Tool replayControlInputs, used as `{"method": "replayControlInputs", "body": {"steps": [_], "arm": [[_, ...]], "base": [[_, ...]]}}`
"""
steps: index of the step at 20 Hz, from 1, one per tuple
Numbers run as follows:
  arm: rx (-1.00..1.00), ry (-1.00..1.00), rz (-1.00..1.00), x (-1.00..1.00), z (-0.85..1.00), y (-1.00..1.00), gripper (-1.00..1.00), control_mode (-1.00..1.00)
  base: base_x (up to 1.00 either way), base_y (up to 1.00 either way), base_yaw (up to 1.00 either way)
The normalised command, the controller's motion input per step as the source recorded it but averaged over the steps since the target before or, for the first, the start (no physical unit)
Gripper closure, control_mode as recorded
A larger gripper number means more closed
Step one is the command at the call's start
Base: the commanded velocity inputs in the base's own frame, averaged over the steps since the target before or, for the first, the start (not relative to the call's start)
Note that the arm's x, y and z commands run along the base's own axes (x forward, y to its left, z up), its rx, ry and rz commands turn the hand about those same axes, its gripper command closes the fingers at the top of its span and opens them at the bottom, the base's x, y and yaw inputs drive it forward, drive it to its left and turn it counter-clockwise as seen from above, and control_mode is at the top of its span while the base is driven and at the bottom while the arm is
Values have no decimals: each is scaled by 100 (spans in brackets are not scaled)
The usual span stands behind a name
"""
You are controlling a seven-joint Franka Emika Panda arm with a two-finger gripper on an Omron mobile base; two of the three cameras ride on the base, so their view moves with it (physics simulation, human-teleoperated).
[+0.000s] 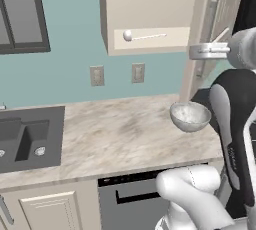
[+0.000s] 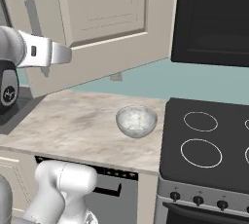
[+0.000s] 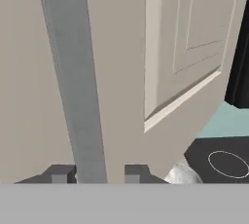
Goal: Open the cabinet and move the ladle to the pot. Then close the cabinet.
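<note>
no readable text, labels, brands or numbers anywhere

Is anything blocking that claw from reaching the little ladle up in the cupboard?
Yes: the open cabinet door. The fingers straddle its handle on the outer face, while the ladle lies on the shelf behind it.

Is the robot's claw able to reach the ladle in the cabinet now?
Probably yes: the cabinet door stands open and the ladle lies bare on the shelf, but the claw first has to leave the door handle.

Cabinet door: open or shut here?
Open. The door is swung out, and the ladle shows on the shelf inside the cabinet.
</note>
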Motion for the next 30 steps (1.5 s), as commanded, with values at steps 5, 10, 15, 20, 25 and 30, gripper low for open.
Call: {"method": "replayControlInputs", "body": {"steps": [5, 10, 15, 20, 25, 30], "arm": [[0, 0, 0, -62, 0, -63, 100, -100], [0, 4, -3, -48, 0, 6, -100, -100], [0, 3, -7, -70, 0, 74, -100, -100], [0, 0, -9, -93, 0, 80, -100, -100], [-1, 0, -9, -10, 0, 78, -100, -100], [0, 0, -10, 53, 0, 48, -100, -100]], "base": [[0, 0, 0], [0, 0, 0], [0, 0, 0], [0, 0, 0], [0, 0, 0], [0, 0, 0]]}}
